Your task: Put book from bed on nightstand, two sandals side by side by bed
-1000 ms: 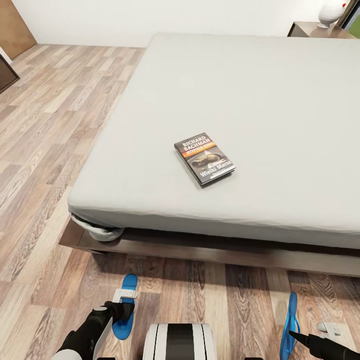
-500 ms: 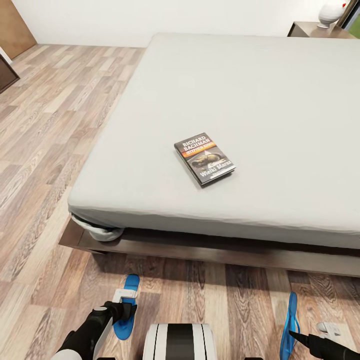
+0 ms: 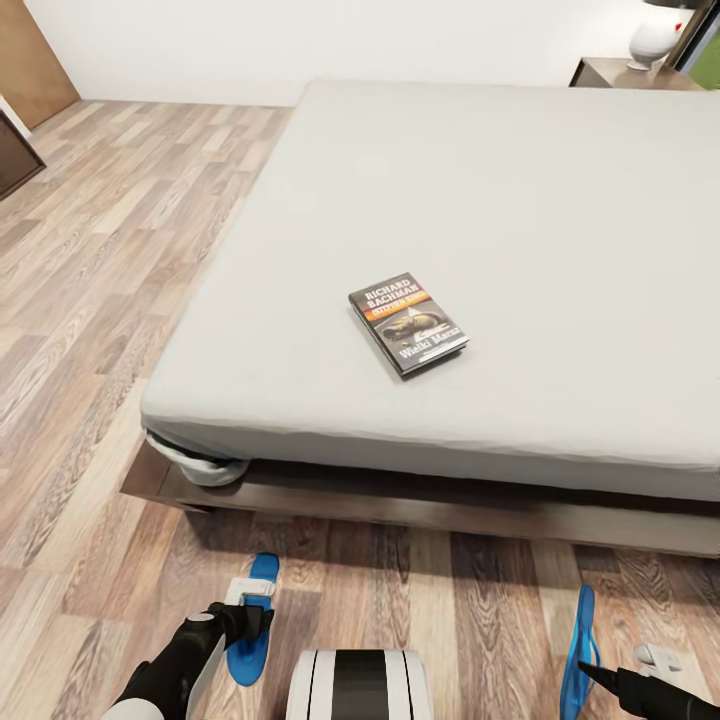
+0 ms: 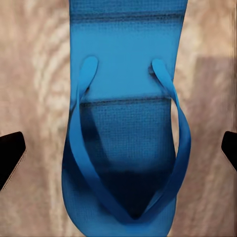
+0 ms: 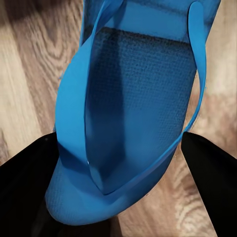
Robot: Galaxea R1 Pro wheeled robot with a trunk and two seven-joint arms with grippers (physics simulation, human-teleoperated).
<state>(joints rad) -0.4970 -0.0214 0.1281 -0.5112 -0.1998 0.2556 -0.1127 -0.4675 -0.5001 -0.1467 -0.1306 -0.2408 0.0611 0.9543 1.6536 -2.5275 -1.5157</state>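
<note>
The book lies untouched on the bed, beyond both hands. Left hand spread over one sandal; right hand seemingly pinches the other sandal, tilted.

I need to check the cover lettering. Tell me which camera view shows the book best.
The head view: the book lies flat, cover up, on the bed, unobstructed, some of its white lettering legible. The left wrist view looks down on a blue sandal on the floor, and the right wrist view on the other sandal.
</note>
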